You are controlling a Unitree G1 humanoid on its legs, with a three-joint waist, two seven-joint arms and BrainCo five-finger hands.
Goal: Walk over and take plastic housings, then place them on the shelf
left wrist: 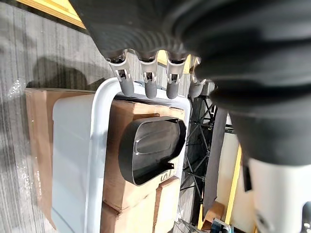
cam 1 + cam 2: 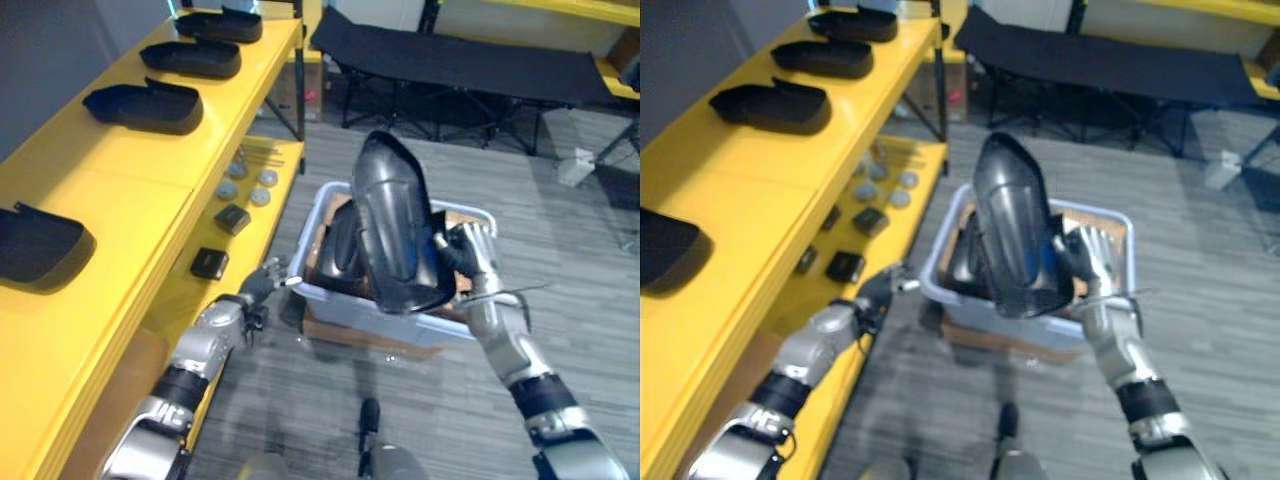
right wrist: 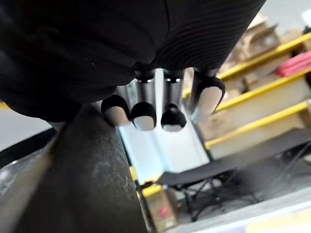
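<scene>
My right hand [image 2: 468, 256] grips black housing [image 2: 395, 225], upright above grey bin [image 2: 306, 240]. My left hand [image 2: 258, 288] slack, empty, beside bin. Need firm hold, swing left, clear shelf edge, lay flat on bare yellow shelf [image 2: 120, 172].

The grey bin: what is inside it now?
One black housing lies on brown cardboard. In the eye views, the lifted housing in the right hand hides part of the inside.
</scene>
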